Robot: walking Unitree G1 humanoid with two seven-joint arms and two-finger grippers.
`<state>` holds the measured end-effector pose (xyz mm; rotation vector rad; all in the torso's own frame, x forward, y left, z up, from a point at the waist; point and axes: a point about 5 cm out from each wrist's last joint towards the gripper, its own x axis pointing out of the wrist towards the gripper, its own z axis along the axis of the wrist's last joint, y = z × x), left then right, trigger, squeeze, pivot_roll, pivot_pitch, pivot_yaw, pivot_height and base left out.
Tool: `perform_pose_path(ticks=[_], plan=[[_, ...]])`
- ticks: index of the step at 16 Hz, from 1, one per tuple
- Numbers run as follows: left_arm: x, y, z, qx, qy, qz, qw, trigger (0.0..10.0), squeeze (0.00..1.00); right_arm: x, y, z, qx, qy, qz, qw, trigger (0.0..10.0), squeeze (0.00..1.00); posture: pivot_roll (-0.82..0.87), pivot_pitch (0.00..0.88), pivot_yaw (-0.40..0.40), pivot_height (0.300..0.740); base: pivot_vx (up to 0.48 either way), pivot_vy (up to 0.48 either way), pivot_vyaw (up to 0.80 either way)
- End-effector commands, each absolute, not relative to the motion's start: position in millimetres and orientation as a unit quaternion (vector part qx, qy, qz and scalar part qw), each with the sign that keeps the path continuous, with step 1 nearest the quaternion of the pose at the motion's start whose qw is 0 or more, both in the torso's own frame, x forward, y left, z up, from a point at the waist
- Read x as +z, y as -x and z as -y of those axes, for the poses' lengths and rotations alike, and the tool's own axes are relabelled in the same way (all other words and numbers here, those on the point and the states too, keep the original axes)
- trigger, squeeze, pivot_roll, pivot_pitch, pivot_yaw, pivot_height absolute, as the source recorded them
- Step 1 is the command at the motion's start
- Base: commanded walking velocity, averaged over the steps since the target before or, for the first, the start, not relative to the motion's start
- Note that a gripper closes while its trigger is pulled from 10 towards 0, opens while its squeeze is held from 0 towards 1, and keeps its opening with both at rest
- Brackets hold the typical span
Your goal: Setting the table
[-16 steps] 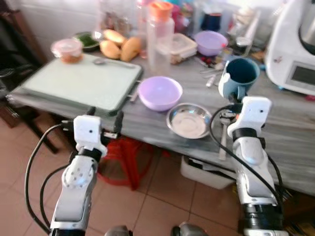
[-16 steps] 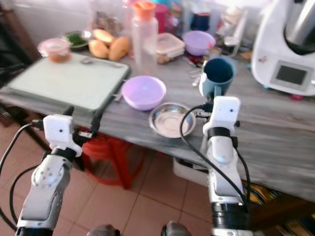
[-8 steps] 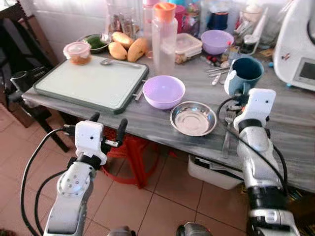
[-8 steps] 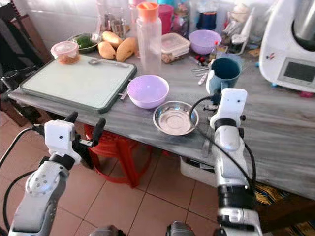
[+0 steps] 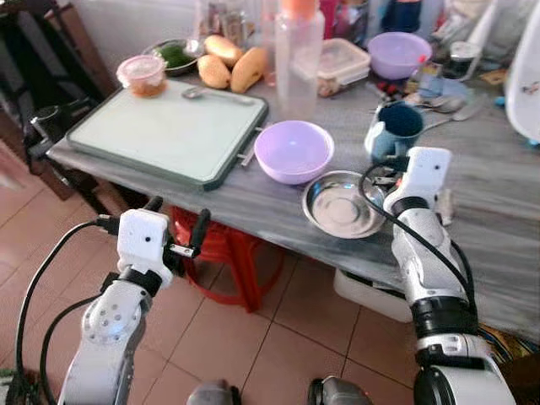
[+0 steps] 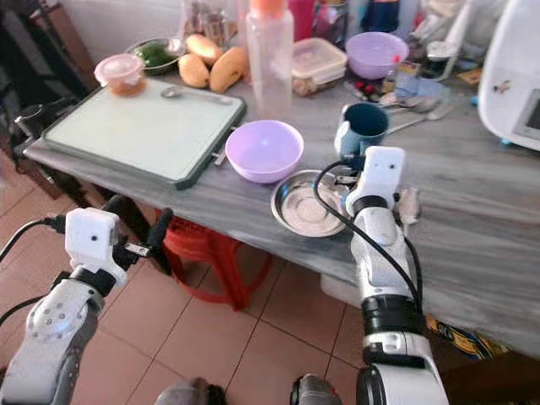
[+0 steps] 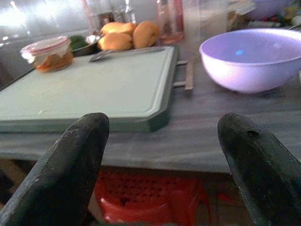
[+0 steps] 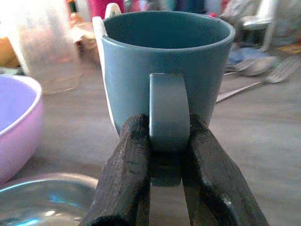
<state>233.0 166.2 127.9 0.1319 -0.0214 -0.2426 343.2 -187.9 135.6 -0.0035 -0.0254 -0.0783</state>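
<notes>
Mug: blue mug (image 8: pixel 168 61) held upright above the grey worktop (image 6: pixel 472 211), just behind the steel dish (image 6: pixel 305 205), right of the purple bowl (image 6: pixel 264 149).
Right tool: right tool (image 8: pixel 165 155) closed on the mug's handle, one black finger each side, touching it.
Left tool: left tool (image 7: pixel 164 155) spread wide and holding nothing, held off the worktop's front edge over the red stool (image 5: pixel 221 245).
Behind: green cutting board (image 5: pixel 173 133), clear bottle (image 5: pixel 299 59), mangoes (image 5: pixel 232 72).
</notes>
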Motion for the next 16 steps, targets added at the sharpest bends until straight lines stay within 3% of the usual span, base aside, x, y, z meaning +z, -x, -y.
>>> perform_pose_path(ticks=[1, 15, 16], plan=[[132.4, -230.5, -166.2, -0.128, -0.066, 0.015, 0.990, 10.0, 0.00, 139.2, -346.6, 181.6, -0.023, -0.003, 0.021, 1.000, 10.0, 0.00, 0.16, 0.093, 0.090, 0.740, 0.000, 0.000, 0.00], [133.6, -236.6, -161.5, -0.127, -0.059, 0.017, 0.990, 10.0, 0.00, 126.0, -338.7, 195.0, -0.050, 0.030, 0.002, 0.998, 10.0, 0.00, 0.15, 0.078, 0.074, 0.740, 0.000, 0.000, 0.00], [133.4, -236.9, -161.2, -0.127, -0.059, 0.017, 0.990, 10.0, 0.00, 125.7, -339.3, 194.9, -0.048, 0.029, 0.001, 0.998, 10.0, 0.64, 0.15, 0.075, 0.074, 0.740, 0.000, 0.000, 0.00]])
